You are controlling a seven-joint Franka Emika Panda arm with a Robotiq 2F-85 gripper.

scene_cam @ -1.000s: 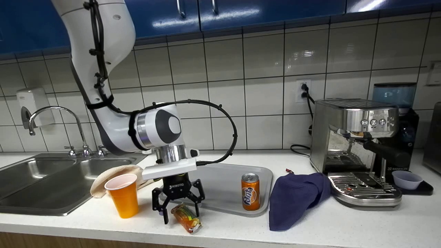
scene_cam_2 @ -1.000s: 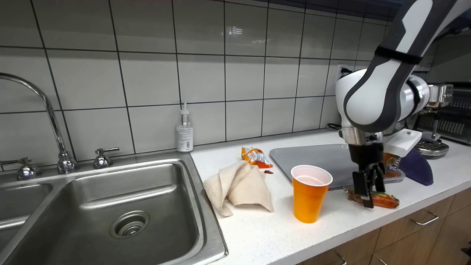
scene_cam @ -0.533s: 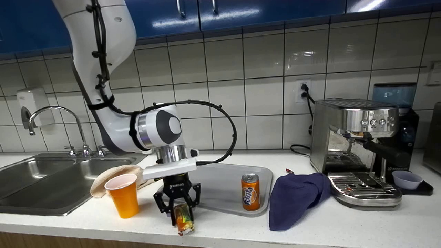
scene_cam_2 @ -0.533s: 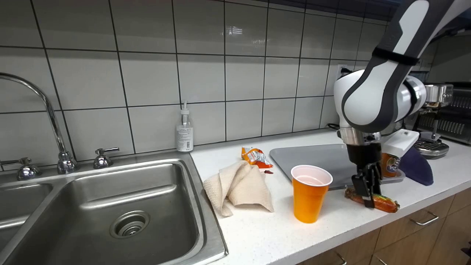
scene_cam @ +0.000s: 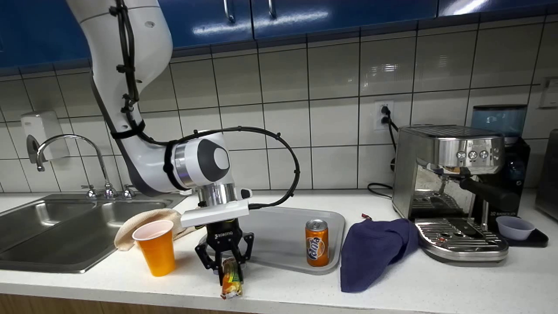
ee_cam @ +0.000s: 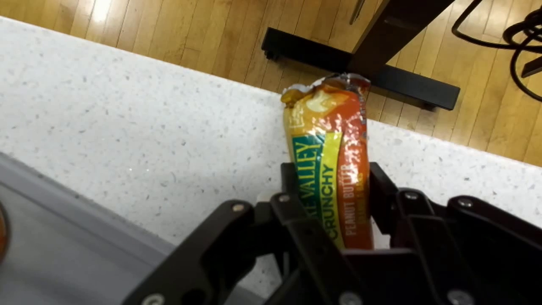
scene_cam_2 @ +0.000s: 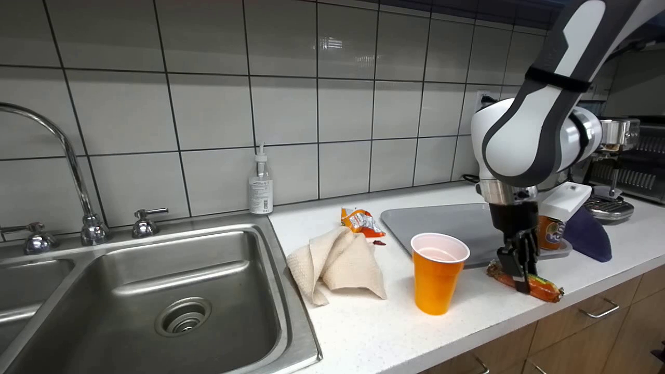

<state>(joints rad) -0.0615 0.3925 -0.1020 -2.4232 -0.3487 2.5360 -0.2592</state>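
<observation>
While your pincer (scene_cam: 231, 279) pinches the bar (ee_cam: 328, 148) across its middle from both sides, by the front edge of the counter (scene_cam: 305, 285), its long axis runs between the fingers (ee_cam: 382, 195) toward that edge — a second ago it lay aslant, the fingers spread wider

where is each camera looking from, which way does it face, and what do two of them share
An exterior view stands in front of the counter, facing the tiled wall; it shows the arm and gripper.
An exterior view stands near the sink, looking slantwise along the counter; arm and gripper show there too.
The wrist view sits above the gripper, looking down at the snack bar, counter and floor; only the gripper shows.
Both exterior views share the orange cup, grey tray and snack bar.
</observation>
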